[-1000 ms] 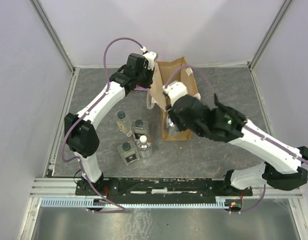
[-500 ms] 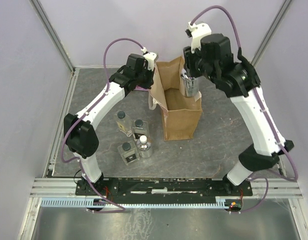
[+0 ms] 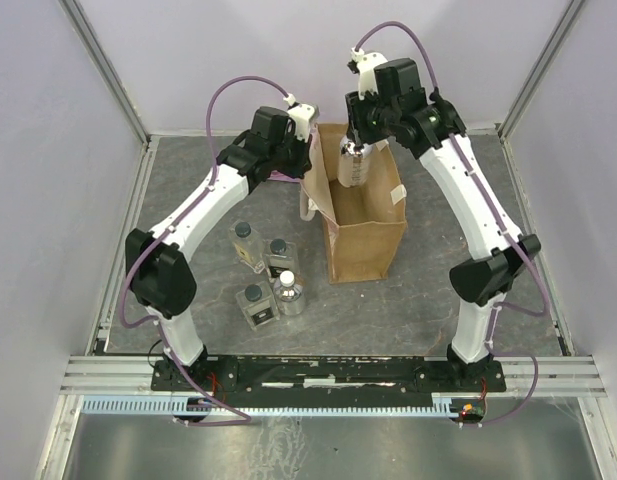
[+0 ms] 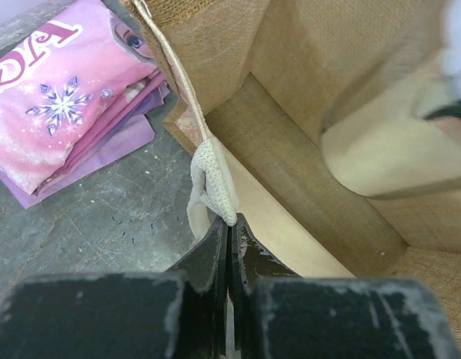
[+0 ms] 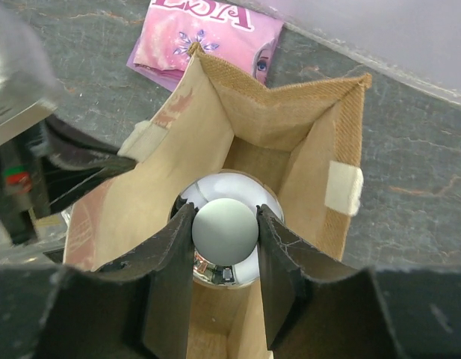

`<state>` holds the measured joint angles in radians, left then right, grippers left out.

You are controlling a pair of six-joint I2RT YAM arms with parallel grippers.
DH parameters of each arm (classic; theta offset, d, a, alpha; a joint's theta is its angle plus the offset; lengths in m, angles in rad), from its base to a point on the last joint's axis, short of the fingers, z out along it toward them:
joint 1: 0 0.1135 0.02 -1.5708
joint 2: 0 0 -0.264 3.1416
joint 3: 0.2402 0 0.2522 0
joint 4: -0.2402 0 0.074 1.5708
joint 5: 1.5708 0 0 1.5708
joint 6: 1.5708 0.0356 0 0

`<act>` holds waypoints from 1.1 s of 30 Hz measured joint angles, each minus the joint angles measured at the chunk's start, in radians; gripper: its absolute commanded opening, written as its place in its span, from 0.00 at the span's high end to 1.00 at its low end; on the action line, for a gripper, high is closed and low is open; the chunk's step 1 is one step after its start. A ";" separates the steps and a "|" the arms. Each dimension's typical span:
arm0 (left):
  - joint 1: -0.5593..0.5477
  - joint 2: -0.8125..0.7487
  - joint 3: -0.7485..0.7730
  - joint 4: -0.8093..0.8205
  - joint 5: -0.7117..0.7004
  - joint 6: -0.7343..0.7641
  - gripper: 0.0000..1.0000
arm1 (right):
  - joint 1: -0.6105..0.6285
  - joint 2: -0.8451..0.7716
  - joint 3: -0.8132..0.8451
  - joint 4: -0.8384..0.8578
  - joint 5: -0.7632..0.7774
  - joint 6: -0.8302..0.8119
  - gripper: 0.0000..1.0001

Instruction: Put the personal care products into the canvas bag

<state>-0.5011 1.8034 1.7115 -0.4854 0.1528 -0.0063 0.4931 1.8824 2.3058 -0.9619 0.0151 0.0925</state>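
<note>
so the right hand [image 5: 225, 228] grips a bottle [image 3: 354, 170] upright, dead above the canvas bag [image 3: 366, 245] mouth; left hand [image 4: 230, 238] pinches its handle [image 4: 212, 176]

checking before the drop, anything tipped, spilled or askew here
Nothing spilled or tipped. Only the mouth of the canvas bag sits out of square: the left gripper pinches its pale handle, drawing that side outward.

Tan-brown woven canvas bag [image 3: 366, 240] with cream handles [image 4: 213, 176]; pink packet [image 4: 66, 112] printed with white snowflakes; white-capped clear bottle [image 5: 225, 230]; mottled grey table [image 3: 438, 300]
</note>
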 measured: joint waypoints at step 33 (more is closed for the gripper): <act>0.000 -0.097 -0.164 0.076 0.069 -0.001 0.97 | -0.023 0.164 -0.446 0.446 -0.032 0.003 1.00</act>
<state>-0.5007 1.7061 1.5475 -0.4091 0.2218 -0.0071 0.4702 2.0460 1.8599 -0.5159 -0.0170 0.0952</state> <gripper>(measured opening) 0.050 0.420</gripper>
